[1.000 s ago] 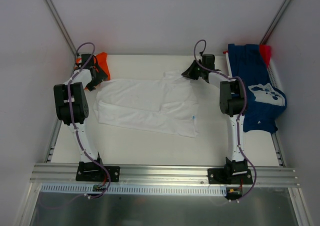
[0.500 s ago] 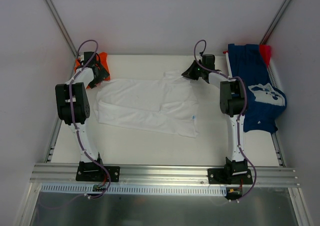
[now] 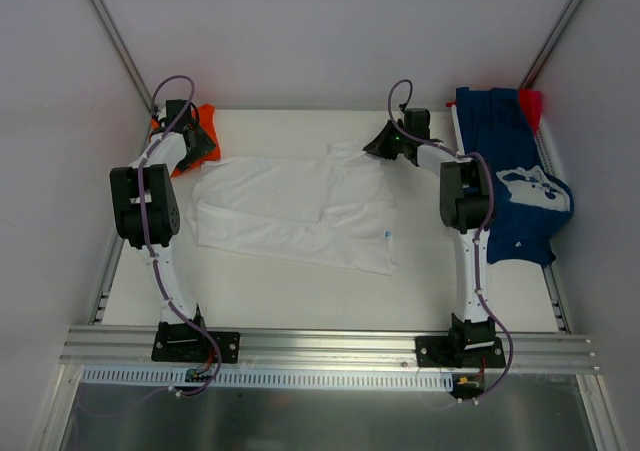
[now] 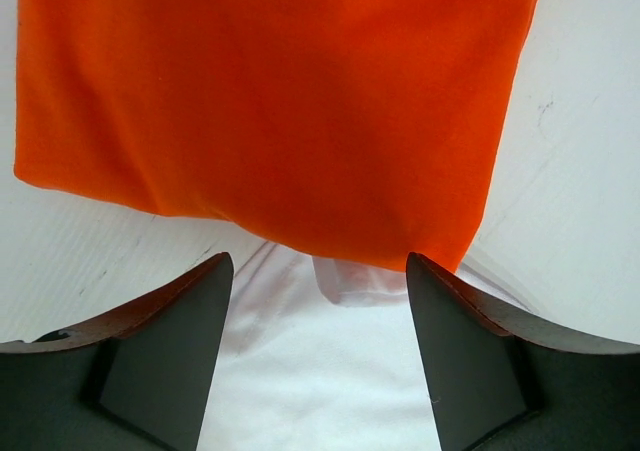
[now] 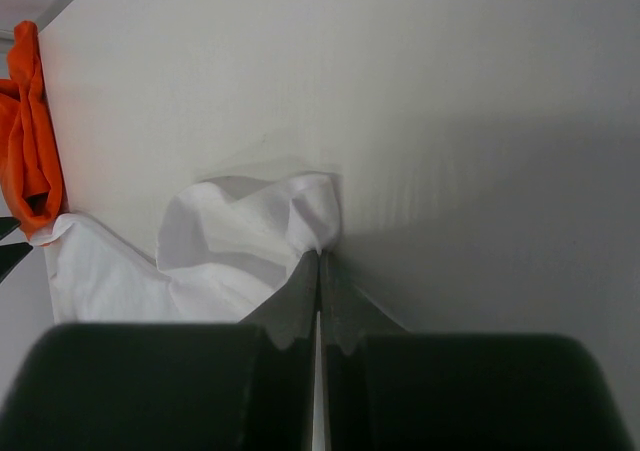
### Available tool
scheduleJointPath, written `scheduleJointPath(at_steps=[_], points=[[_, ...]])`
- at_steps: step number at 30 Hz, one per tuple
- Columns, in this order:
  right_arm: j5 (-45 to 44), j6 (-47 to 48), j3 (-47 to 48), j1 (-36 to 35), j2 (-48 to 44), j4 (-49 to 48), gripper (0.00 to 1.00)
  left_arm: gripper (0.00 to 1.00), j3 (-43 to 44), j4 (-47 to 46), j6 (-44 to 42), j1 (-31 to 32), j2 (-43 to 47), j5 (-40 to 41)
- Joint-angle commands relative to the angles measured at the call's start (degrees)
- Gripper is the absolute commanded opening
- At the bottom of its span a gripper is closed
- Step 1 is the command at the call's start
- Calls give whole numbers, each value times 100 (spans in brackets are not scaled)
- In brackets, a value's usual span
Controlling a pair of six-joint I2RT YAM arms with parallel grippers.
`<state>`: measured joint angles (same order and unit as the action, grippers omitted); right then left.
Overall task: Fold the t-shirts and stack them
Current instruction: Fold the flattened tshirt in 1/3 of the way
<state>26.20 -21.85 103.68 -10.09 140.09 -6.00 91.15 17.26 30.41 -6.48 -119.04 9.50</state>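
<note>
**White shirt pinched on the right, left jaws wide at the orange hem**

The pale, smooth worktop carries everything. The white t-shirt is the largest piece. It lies spread flat across the middle, partly folded lengthwise, with soft creases. The navy blue t-shirt with white print is draped at the right edge, partly hanging over it. The orange t-shirt sits bunched in the far left corner, its lower edge lying over a bit of the white sleeve. A small red t-shirt peeks out at the far right corner.

All of this is thin, limp, light cloth. It will sag and slide rather than hold a shape, so I judge that hems, shoulders and corners are the places to grip, through every layer.

My right end effector is pressed fully together at the white shirt's far edge. A puckered fold is drawn up to the tips, so it appears pinched. My left end effector stands wide, holding nothing, above the spot where the orange hem meets the white cloth.
</note>
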Motion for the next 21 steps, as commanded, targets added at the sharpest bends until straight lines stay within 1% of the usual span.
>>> scheduleJointPath(at_steps=[1, 2, 9, 12, 13, 16, 17, 21], points=[[-53, 110, -41, 51, -210, 178, 0, 70, 157, 41, -71, -73, -66, 26], [-53, 110, -58, 59, -219, 178, 0, 66, 140, 41, -71, -73, -49, 9], [-53, 110, -102, 68, -245, 178, 1, 66, -71, 67, 227, -73, 65, 149], [-53, 110, -120, 77, -254, 178, 0, 67, -98, 67, 500, -73, 39, 0], [-62, 110, -128, 77, -254, 178, 0, 68, -98, 67, 588, -73, 4, -201], [-53, 110, -146, 103, -263, 178, 0, 68, -80, 67, 895, -46, -128, -448], [-53, 110, -155, 103, -263, 187, 0, 68, -141, 67, 1061, -46, -154, -466], [-53, 93, -164, 130, -263, 169, 0, 67, -238, 67, 1265, -38, -180, -484]])
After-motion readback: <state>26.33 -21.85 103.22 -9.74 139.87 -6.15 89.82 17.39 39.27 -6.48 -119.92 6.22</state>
